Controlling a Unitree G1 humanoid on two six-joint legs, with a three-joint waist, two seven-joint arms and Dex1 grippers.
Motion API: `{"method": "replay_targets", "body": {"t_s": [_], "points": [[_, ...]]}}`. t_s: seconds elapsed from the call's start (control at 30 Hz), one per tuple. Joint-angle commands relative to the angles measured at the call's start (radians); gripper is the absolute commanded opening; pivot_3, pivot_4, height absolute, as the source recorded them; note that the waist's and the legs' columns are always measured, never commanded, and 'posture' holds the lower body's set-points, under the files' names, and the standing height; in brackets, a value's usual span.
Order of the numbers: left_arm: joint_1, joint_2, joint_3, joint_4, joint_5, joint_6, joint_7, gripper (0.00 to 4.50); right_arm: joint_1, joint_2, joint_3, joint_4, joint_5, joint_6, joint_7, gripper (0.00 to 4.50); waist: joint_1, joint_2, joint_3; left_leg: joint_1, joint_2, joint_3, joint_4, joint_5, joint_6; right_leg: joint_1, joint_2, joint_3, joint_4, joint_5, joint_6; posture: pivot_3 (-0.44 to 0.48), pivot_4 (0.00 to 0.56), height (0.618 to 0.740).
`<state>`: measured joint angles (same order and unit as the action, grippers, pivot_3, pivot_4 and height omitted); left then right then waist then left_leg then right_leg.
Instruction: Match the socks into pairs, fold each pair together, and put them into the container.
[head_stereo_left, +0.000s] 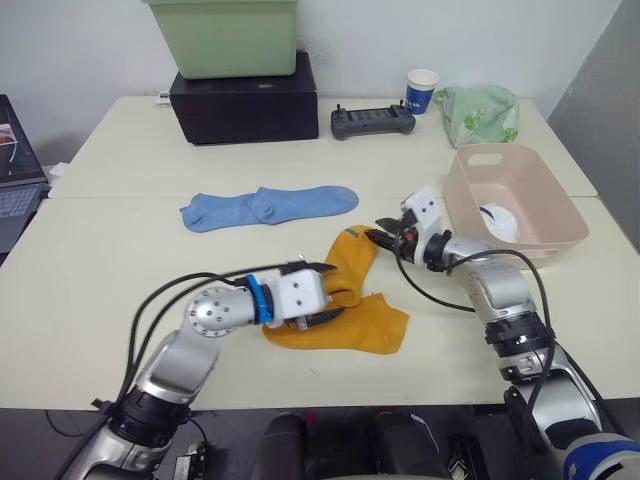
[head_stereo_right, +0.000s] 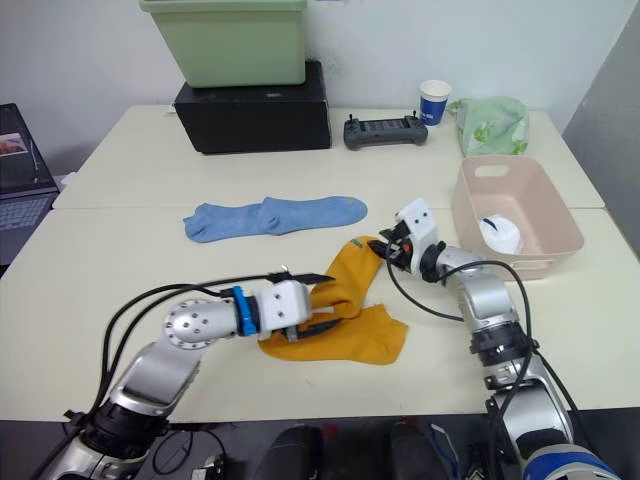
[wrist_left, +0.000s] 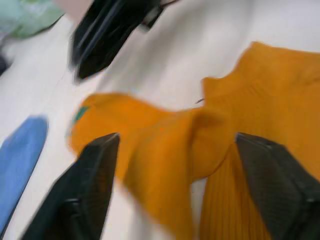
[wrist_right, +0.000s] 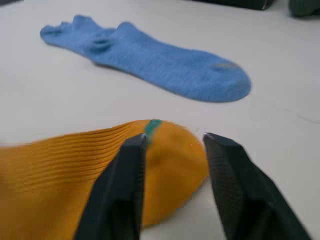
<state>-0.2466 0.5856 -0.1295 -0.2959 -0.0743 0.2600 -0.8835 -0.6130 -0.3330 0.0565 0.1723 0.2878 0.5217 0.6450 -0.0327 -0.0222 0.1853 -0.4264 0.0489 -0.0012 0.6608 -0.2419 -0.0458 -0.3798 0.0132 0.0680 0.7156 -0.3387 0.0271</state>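
1. The orange socks (wrist_right: 65, 165) were knit cloth with fine ribbing, matt; one carried a small green mark at the toe.
2. The blue socks (wrist_right: 165, 62) were soft cloth with a fuzzy, terry-like nap, matt.
3. The basket (head_stereo_left: 560, 215) was smooth pink plastic with a slight sheen.
4. The table (head_stereo_left: 120, 230) had a smooth, matt, cream surface.
5. The left gripper (wrist_left: 170, 175) fingers (wrist_left: 90, 180) were black with a finely textured, matt face.
6. The right gripper (wrist_right: 172, 150) fingers (wrist_right: 230, 175) were black, matt and finely grained.
7. The tub (head_stereo_left: 225, 35) was smooth, pale green plastic.
8. The box (head_stereo_left: 245, 105) was black and matt.
9. The cup (head_stereo_left: 422, 90) looked like paper.
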Motion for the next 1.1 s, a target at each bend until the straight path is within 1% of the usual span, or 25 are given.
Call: {"method": "replay_targets", "body": {"t_s": [0.03,0.13,0.23,0.33,0.4,0.5,0.53,0.6,0.63,0.7,0.87,0.9,0.93,0.97,1.1], "points": [[0.003,-0.002,0.155,-0.028,-0.174,0.166,0.013,4.12,0.023,-0.001,-0.075,-0.132,0.074,0.13,-0.049,3.5,-0.001,0.0,0.0,0.0,0.0,0.0,0.0,0.0,0.0,0.0,-0.001,0.0,0.0,0.0,0.0,0.0,0.15,0.74],[-0.005,-0.005,0.209,0.026,-0.244,0.278,0.028,4.12,0.045,0.001,-0.095,-0.177,0.099,0.226,-0.081,3.5,-0.001,0.0,0.0,0.0,0.0,0.0,0.0,0.0,0.0,0.0,-0.001,-0.001,0.0,0.0,0.0,0.0,0.15,0.74],[-0.02,-0.019,0.222,0.052,-0.32,0.408,0.042,4.12,0.052,0.004,-0.088,-0.179,0.097,0.272,-0.104,3.5,-0.001,0.0,0.0,0.0,-0.001,0.0,0.0,0.0,0.0,0.0,0.0,0.0,0.0,0.0,0.0,0.0,0.15,0.74],[-0.032,-0.042,0.18,0.067,-0.38,0.507,0.023,4.12,0.03,0.041,-0.07,-0.129,0.093,0.326,-0.142,3.5,-0.001,0.0,0.0,0.0,-0.001,0.0,0.0,0.0,0.0,0.0,0.0,0.0,0.0,0.0,0.0,0.0,0.15,0.74],[-0.046,-0.053,0.15,0.081,-0.372,0.524,0.04,4.12,0.017,0.065,-0.064,-0.096,0.087,0.336,-0.16,3.5,-0.001,0.0,0.0,0.0,-0.001,0.0,0.0,0.0,0.0,0.0,0.0,0.0,0.0,0.0,0.0,0.0,0.15,0.74],[-0.071,-0.057,0.092,0.112,-0.323,0.474,0.052,4.12,-0.001,0.091,-0.041,-0.034,0.061,0.32,-0.175,3.5,-0.002,0.0,0.0,0.0,-0.001,0.0,0.0,0.0,0.0,0.0,0.0,0.0,0.0,0.0,0.0,0.0,0.15,0.74],[-0.078,-0.06,0.084,0.116,-0.322,0.471,0.054,3.94,-0.005,0.095,-0.031,-0.015,0.052,0.311,-0.175,3.52,-0.003,0.0,0.0,0.0,-0.001,0.001,0.0,0.0,0.0,0.0,0.0,0.0,0.0,0.0,0.0,0.0,0.15,0.74],[-0.078,-0.047,0.065,0.112,-0.312,0.46,0.047,3.51,-0.011,0.104,-0.023,0.018,0.037,0.285,-0.179,3.11,-0.003,0.0,0.0,0.001,-0.001,0.001,0.0,0.0,0.0,0.0,0.0,0.0,0.0,0.0,0.0,0.0,0.15,0.74],[-0.074,-0.04,0.058,0.107,-0.312,0.46,0.039,3.2,-0.014,0.109,-0.021,0.029,0.034,0.276,-0.173,2.87,-0.003,0.0,0.0,0.001,-0.001,0.001,0.0,0.0,0.0,0.001,0.001,0.0,0.0,0.0,0.0,0.0,0.15,0.74],[-0.068,-0.032,0.05,0.104,-0.309,0.448,0.034,2.56,-0.022,0.122,-0.026,0.044,0.035,0.262,-0.17,2.21,-0.005,0.0,0.0,0.001,-0.001,0.001,0.0,0.0,0.0,0.001,0.001,0.001,0.0,0.0,0.0,0.0,0.15,0.74],[-0.067,-0.029,0.065,0.082,-0.342,0.47,0.032,0.83,-0.048,0.144,-0.055,0.067,0.044,0.239,-0.182,0.29,-0.012,0.0,0.0,0.001,-0.001,0.001,0.0,0.0,0.0,0.0,0.001,0.001,0.0,0.0,0.0,0.0,0.15,0.74],[-0.068,-0.028,0.064,0.082,-0.34,0.467,0.035,0.53,-0.053,0.144,-0.058,0.072,0.043,0.232,-0.18,0.0,-0.012,0.0,0.0,0.001,-0.001,0.0,0.0,0.0,0.0,0.0,0.001,0.001,0.0,0.0,0.0,0.0,0.15,0.74],[-0.069,-0.03,0.065,0.083,-0.339,0.468,0.04,0.19,-0.057,0.144,-0.059,0.076,0.043,0.226,-0.175,0.0,-0.011,0.0,0.0,0.001,-0.001,0.0,0.0,0.0,0.0,0.0,0.001,0.0,0.0,0.0,0.0,0.0,0.15,0.74],[-0.068,-0.031,0.065,0.082,-0.342,0.471,0.041,0.05,-0.06,0.145,-0.061,0.077,0.046,0.224,-0.17,0.0,-0.012,0.0,0.0,0.001,-0.001,0.0,0.0,0.0,0.0,0.0,0.001,0.0,0.0,0.0,0.0,0.0,0.15,0.74],[-0.067,-0.035,0.068,0.066,-0.361,0.496,0.047,0.05,-0.07,0.153,-0.072,0.064,0.064,0.223,-0.165,0.0,-0.011,0.0,0.0,0.001,-0.001,0.001,0.0,0.0,0.0,0.001,0.0,0.001,0.0,0.0,0.0,0.0,0.15,0.74]]}}
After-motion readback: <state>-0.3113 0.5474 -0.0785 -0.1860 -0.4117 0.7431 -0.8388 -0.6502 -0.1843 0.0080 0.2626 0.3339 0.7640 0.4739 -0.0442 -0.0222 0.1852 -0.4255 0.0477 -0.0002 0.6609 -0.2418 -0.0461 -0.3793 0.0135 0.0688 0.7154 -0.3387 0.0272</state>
